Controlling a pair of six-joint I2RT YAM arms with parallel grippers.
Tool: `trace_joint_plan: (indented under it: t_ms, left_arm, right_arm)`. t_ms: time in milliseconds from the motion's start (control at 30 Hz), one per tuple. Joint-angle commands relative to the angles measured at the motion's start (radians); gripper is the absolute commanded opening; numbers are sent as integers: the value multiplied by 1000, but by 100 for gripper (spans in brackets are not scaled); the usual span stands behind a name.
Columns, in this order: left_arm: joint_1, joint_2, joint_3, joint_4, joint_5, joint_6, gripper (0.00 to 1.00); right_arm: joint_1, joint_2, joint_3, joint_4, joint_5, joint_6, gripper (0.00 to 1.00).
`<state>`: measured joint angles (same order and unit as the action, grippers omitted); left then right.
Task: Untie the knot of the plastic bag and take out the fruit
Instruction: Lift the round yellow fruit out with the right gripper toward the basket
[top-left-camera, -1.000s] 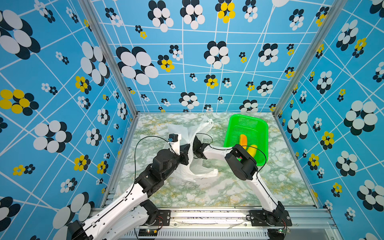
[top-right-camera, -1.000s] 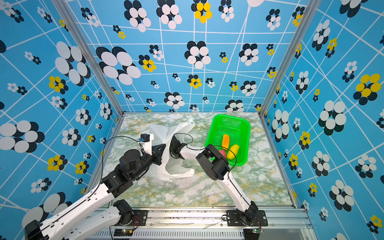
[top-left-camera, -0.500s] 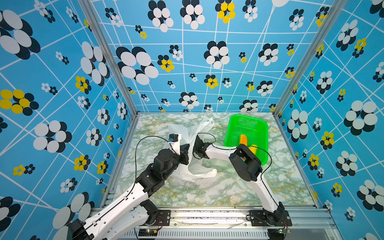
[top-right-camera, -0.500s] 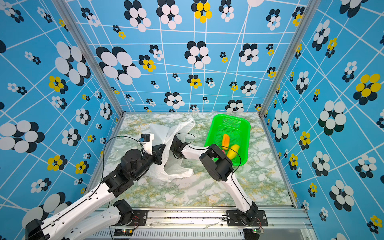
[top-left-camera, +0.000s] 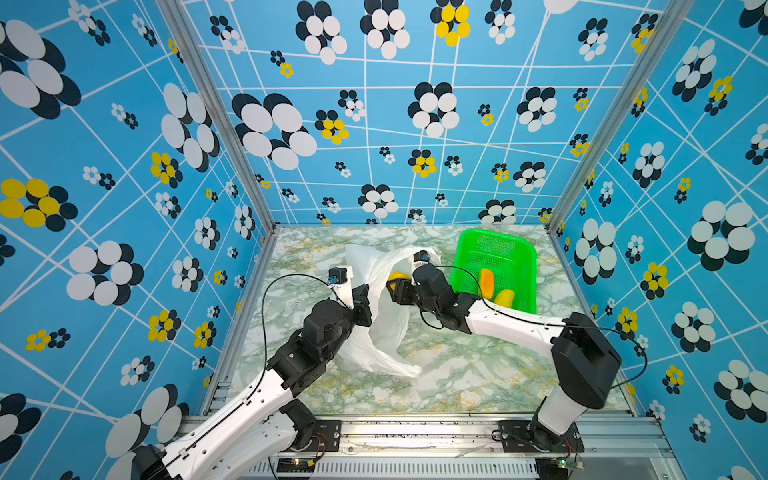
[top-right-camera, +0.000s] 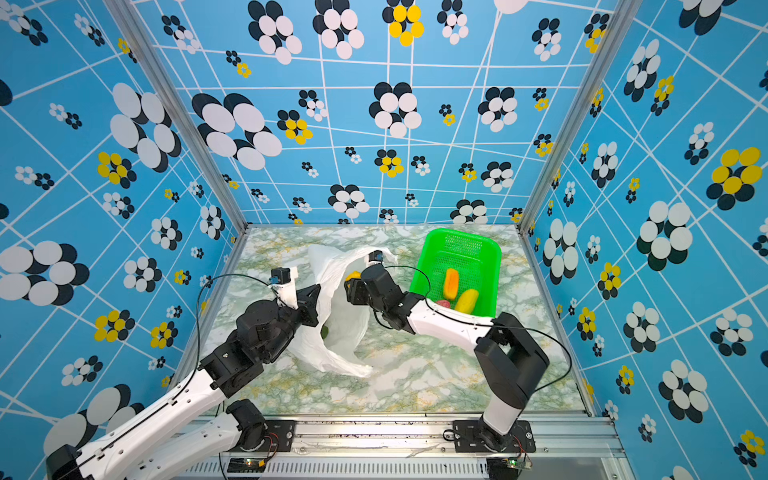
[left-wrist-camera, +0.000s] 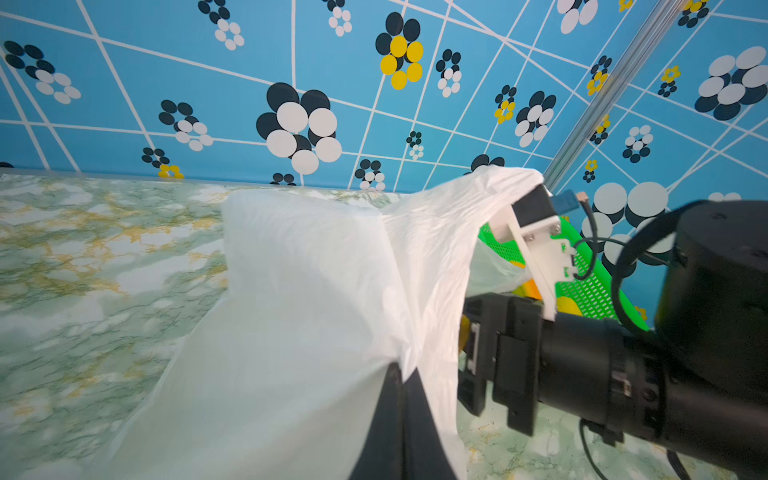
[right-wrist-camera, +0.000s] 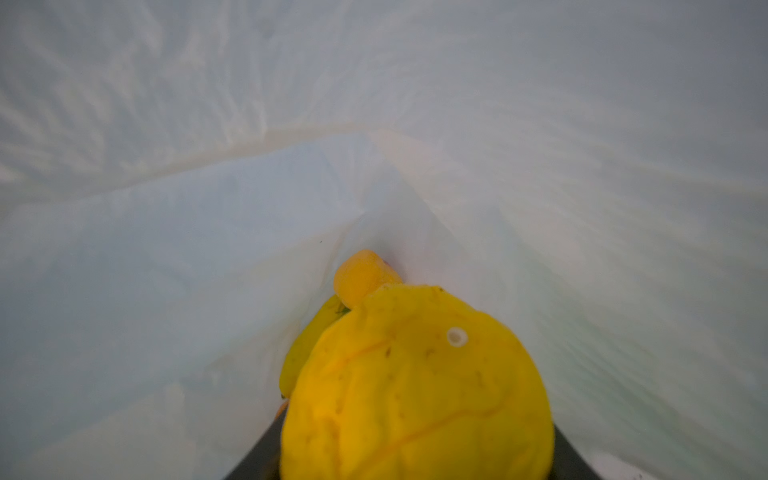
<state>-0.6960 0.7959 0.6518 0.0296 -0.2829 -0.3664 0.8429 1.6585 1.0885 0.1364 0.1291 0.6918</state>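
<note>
The white plastic bag (top-left-camera: 384, 328) (top-right-camera: 345, 336) lies open on the marble table, and the knot is out of view. My left gripper (top-left-camera: 365, 300) (top-right-camera: 312, 300) (left-wrist-camera: 400, 370) is shut on the bag's rim and holds it up. My right gripper (top-left-camera: 392, 289) (top-right-camera: 349, 289) (right-wrist-camera: 415, 457) sits in the bag's mouth, shut on a yellow fruit (right-wrist-camera: 415, 386) (top-left-camera: 397, 276). Deeper in the bag lie an orange fruit (right-wrist-camera: 361, 274) and a yellow-green one (right-wrist-camera: 307, 345). A green fruit (top-right-camera: 325, 331) shows through the bag wall.
A green mesh basket (top-left-camera: 494, 245) (top-right-camera: 461, 235) stands at the back right, close behind the right wrist. It holds an orange fruit (top-right-camera: 451, 282), a yellow fruit (top-right-camera: 467, 300) and a red-pink one (top-right-camera: 444, 303). Patterned walls close in three sides.
My right gripper's jaws have narrowed onto the yellow fruit inside the bag, and that arm's elbow has swung right and toward the front. The left arm has held still.
</note>
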Motion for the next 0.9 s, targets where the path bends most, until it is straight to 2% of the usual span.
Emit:
trace_joint_plan:
  t_ms: [0,200,467,600,700,867]
  left_arm:
    - [-2,-18,-10,1,-23,14,0]
    - [-2,-21,-6,1,-18,14,0]
    - [-2,-17,2,-2,-11,11,0]
    - [-2,-26,-1,-5,-17,9,0]
    - [-4,-33,3,-10,-11,8,0]
    - [-3,-31,-1,-8,-11,7,0]
  right_arm:
    - [-4,-91,-106,-12,36,-5,40]
    - [-11,-336,-241,-31,110,-5,42]
    - [-15,-505,-208,-137,215,-124,39]
    - [-29,-636,-221,-177,362,-207,39]
    - [-107,-731,-254,-198,412,-227,39]
    - [-296,-778,-280,-260,387,-212,41]
